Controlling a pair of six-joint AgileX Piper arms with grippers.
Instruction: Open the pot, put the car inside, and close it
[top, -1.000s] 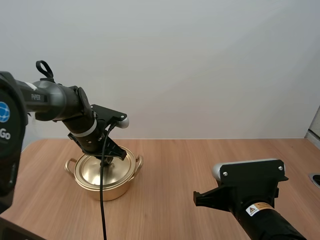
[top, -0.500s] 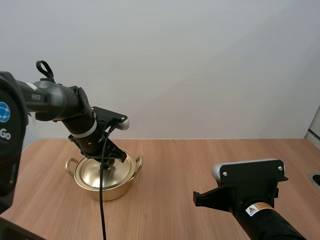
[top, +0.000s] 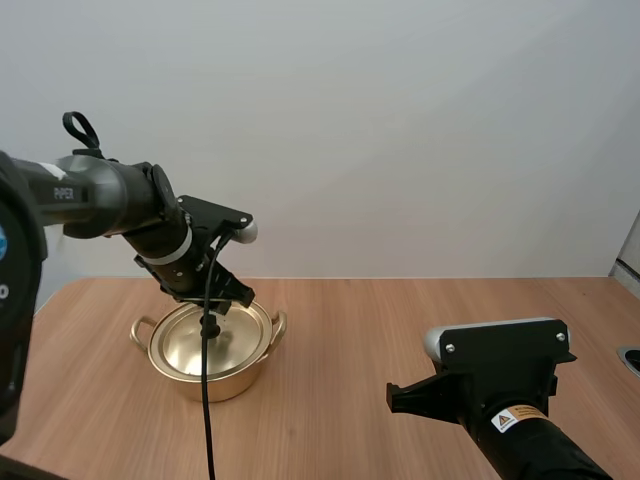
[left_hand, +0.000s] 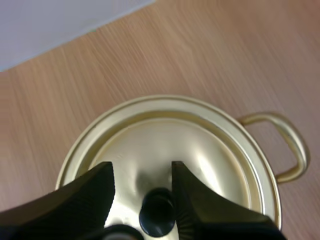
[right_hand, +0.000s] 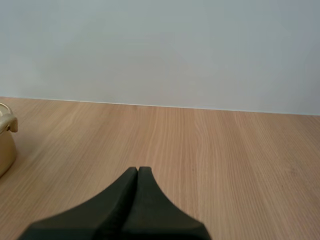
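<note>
On the wooden table the pot is sitting lidded on my left, and my left gripper is hovering spread open right above the knob, fingers either side of it, while my right gripper is idling closed, well apart from it.

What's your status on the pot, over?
Left claw open at black knob of round gold metal lid. Lid seated on gold metal pot. Right claw shut over wooden table. Knob unobstructed.
</note>
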